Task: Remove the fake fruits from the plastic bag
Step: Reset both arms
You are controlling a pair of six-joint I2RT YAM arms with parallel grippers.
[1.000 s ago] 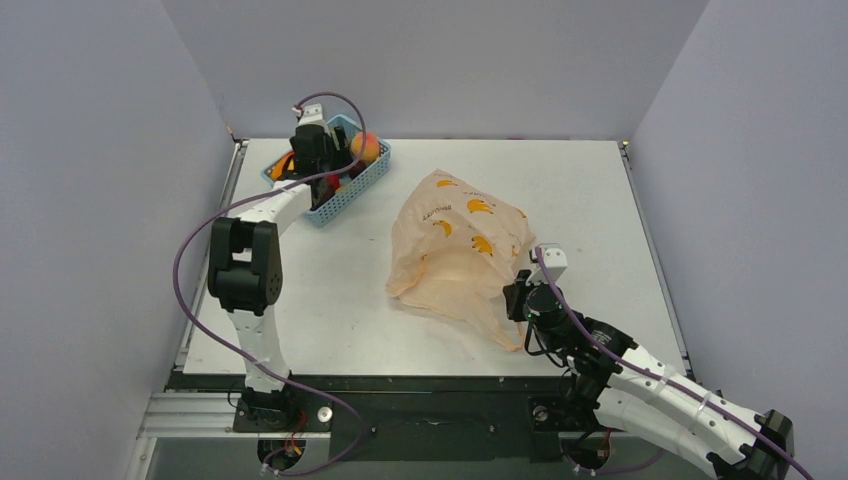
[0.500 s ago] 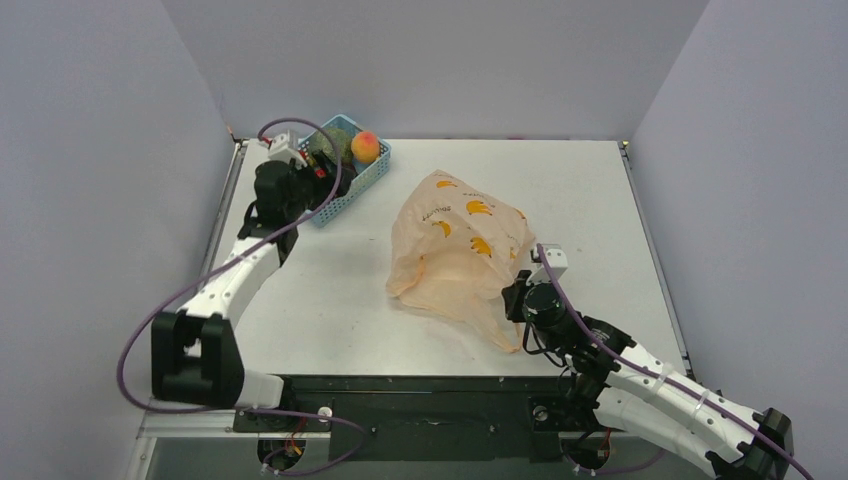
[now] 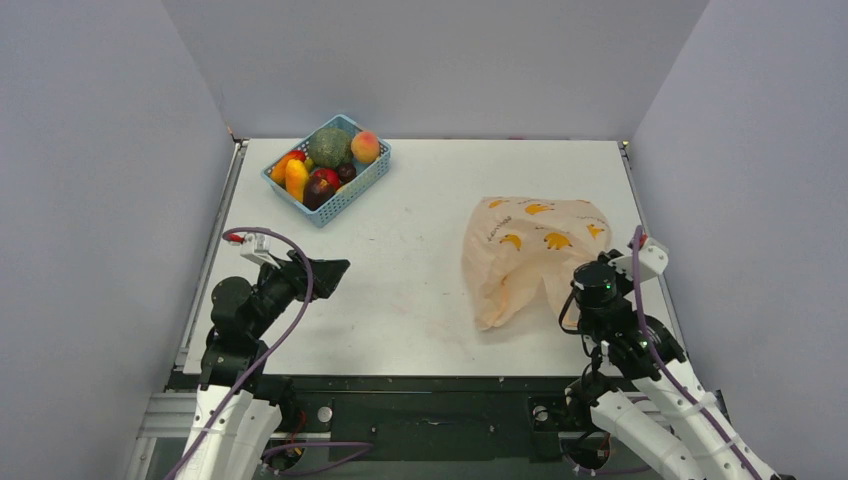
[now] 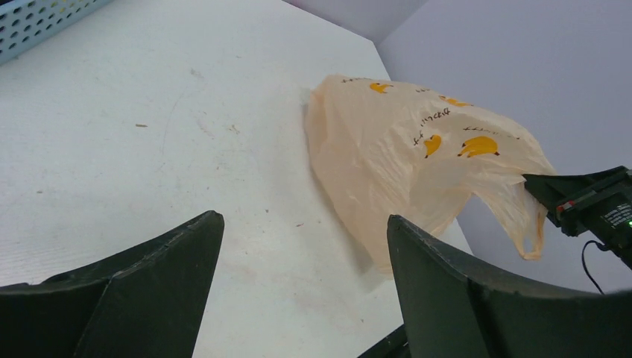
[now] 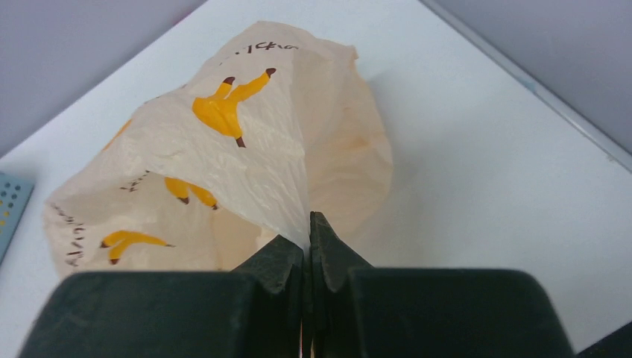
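plastic bag, contents apparently hidden

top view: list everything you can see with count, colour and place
blue mesh basket: one, light blue, far left corner of the table
small glossy toy fruits: several, exact count unclear; orange-red, peach-pink, yellow-orange, dark maroon; in the basket
big rough green ball: one, dark green, in the basket's far end
thin translucent plastic bag: one, pale orange with yellow banana prints, right side of the table
white table: one, white, under everything
left gripper: one, black, open and holding nothing, over the near left of the table
right gripper: one, black, shut on the bag's near edge
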